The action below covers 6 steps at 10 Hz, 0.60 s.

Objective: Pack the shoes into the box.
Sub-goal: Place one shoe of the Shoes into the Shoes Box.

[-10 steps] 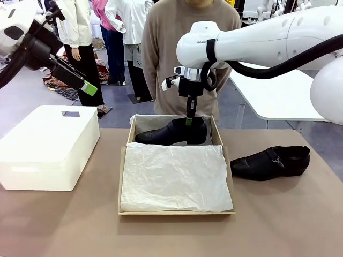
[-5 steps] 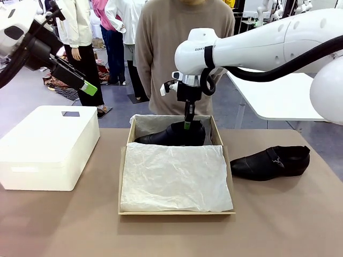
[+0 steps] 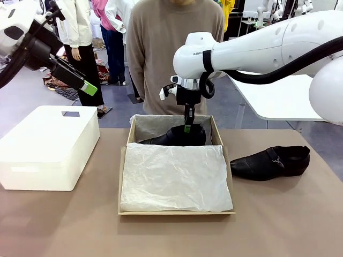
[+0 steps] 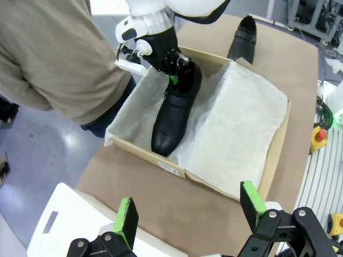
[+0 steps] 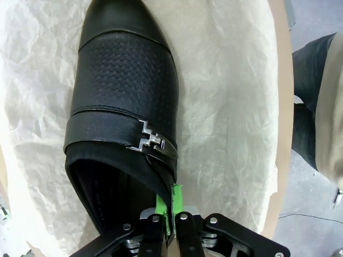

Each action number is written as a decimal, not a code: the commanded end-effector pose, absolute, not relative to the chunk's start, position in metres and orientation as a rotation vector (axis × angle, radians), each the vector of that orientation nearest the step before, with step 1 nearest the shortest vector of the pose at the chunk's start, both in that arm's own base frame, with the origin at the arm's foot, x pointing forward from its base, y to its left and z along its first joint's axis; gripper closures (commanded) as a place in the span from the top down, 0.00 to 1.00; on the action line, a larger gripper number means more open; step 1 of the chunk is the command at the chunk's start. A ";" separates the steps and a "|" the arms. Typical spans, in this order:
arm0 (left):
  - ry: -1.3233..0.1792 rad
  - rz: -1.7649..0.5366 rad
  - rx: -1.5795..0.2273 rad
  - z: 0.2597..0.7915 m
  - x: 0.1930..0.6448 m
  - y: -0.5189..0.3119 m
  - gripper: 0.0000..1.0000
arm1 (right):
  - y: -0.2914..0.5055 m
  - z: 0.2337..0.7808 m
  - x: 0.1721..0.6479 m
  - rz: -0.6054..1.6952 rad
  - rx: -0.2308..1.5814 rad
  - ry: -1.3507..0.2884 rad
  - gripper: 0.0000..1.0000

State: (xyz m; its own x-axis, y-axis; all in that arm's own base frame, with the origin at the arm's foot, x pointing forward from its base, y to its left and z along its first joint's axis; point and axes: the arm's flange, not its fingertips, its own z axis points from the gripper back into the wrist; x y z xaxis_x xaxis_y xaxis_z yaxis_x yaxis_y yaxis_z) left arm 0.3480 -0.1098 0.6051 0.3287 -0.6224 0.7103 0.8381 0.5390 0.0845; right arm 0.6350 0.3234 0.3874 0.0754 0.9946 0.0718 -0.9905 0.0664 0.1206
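Note:
One black shoe (image 3: 174,136) lies along the far end of the tan box (image 3: 122,176), on white tissue paper (image 3: 174,176), toe to picture left. My right gripper (image 3: 187,127) is shut on its heel rim; the right wrist view shows the green pads (image 5: 175,201) pinching the collar of the shoe (image 5: 123,101), strap and buckle up. The second shoe (image 3: 270,162) rests on the table right of the box. My left gripper (image 3: 88,88) hangs open, high at the far left. In its wrist view its fingers (image 4: 127,219) stand wide apart at the bottom of the picture, below the box (image 4: 171,167), the shoe (image 4: 174,115) and the right gripper (image 4: 172,75).
A large white box (image 3: 48,144) stands on the table at the left. A person in a tan sweater (image 3: 174,48) stands close behind the far edge of the box. Crumpled tissue covers the near part of the box. A white table (image 3: 278,99) is at the back right.
My right gripper has lowered the shoe into the far end of the box, so less of it shows above the tissue. The person has shifted slightly left. The left arm is still.

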 end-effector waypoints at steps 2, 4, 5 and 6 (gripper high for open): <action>-0.770 -0.983 -0.341 0.605 0.348 -0.109 1.00 | 0.319 0.391 0.632 1.525 0.149 0.035 0.39; -0.770 -0.983 -0.341 0.605 0.348 -0.109 1.00 | 0.317 0.392 0.630 1.521 0.169 0.044 0.77; -0.770 -0.983 -0.341 0.605 0.348 -0.109 1.00 | 0.315 0.396 0.629 1.521 0.181 0.049 0.97; -0.770 -0.983 -0.341 0.605 0.348 -0.109 1.00 | 0.314 0.403 0.626 1.526 0.199 0.056 1.00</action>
State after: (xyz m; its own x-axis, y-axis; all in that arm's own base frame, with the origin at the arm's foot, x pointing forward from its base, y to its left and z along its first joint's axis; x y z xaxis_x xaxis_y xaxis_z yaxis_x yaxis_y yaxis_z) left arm 0.3480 -0.1099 0.6051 0.3287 -0.6224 0.7103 0.8381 0.5390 0.0844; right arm 0.6319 0.3203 0.3933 0.0731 0.9948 0.0710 -0.9877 0.0624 0.1431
